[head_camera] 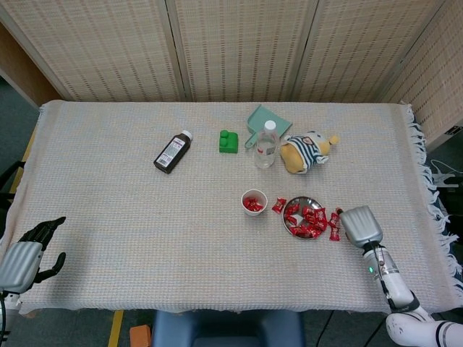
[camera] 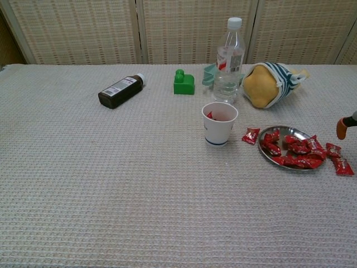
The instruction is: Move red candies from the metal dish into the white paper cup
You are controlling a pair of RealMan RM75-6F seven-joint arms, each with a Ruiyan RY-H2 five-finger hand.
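On the tabletop (head_camera: 108,217) we see the white paper cup (head_camera: 253,202) with some red candies inside, and the metal dish (head_camera: 303,217) just to its right, full of red candies (head_camera: 309,220). Our right hand (head_camera: 360,225) is beside the dish; we cannot tell how its fingers lie. Our left hand (head_camera: 27,254) rests at the near-left corner, fingers apart, holding nothing.

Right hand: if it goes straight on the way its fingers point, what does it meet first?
Probably the loose candies beside the dish, then the dish itself. The right hand points left toward them; its height is unclear.
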